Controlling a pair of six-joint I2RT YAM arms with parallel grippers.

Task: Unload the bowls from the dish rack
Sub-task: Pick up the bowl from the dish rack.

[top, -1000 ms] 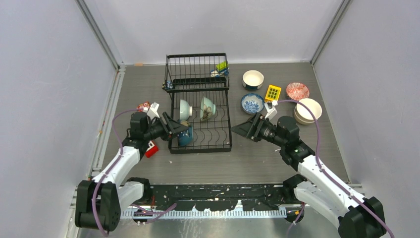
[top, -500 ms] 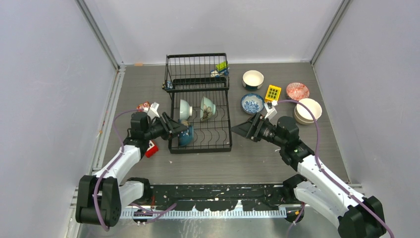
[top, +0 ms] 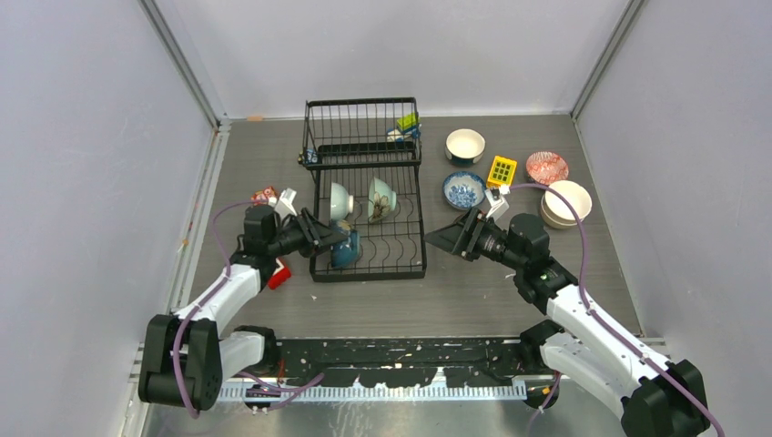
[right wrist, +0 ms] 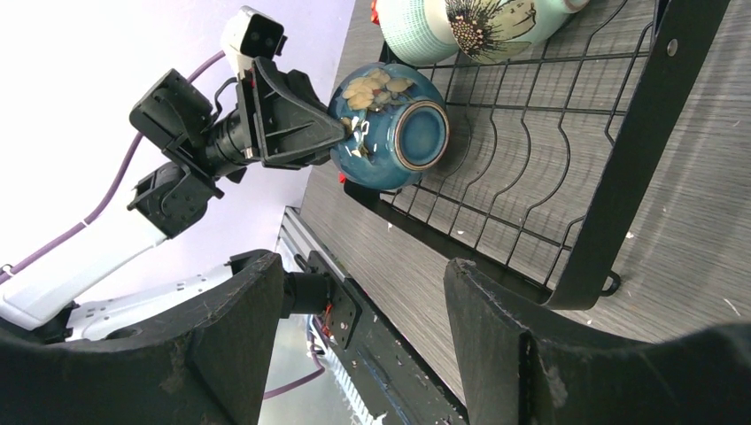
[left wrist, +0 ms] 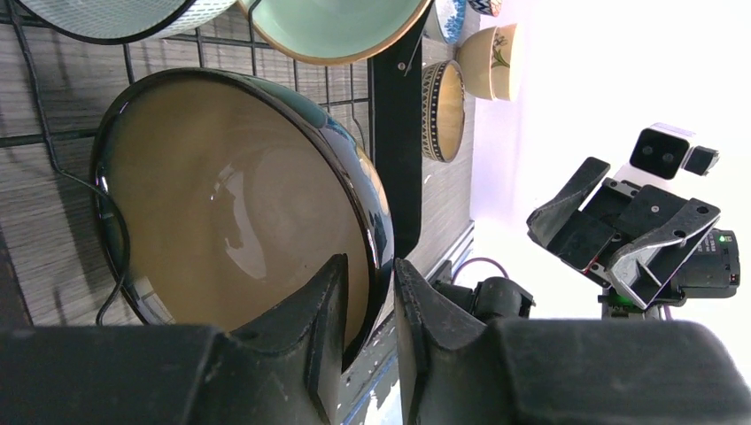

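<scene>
The black wire dish rack [top: 370,272] stands at the table's centre. My left gripper [top: 331,238] is closing on the rim of a dark teal bowl [top: 348,248] at the rack's front left. In the left wrist view the fingers [left wrist: 321,320] stand either side of the rim of that bowl [left wrist: 221,204], which is tan inside. It also shows in the right wrist view [right wrist: 390,128]. A pale green bowl [top: 340,200] and a flower-patterned bowl [top: 381,198] stand on edge further back in the rack. My right gripper [top: 448,238] is open and empty, right of the rack.
White [top: 465,144], blue-and-white [top: 464,189], red-patterned [top: 546,167] and stacked cream [top: 565,202] bowls sit on the table at the right, with a yellow block [top: 501,170]. A red block [top: 279,273] lies left of the rack. Toy blocks [top: 407,125] sit in the raised back section.
My left gripper has shifted slightly right while closing on the teal bowl's rim, and the bowl has tipped a little. The right arm has not moved.
</scene>
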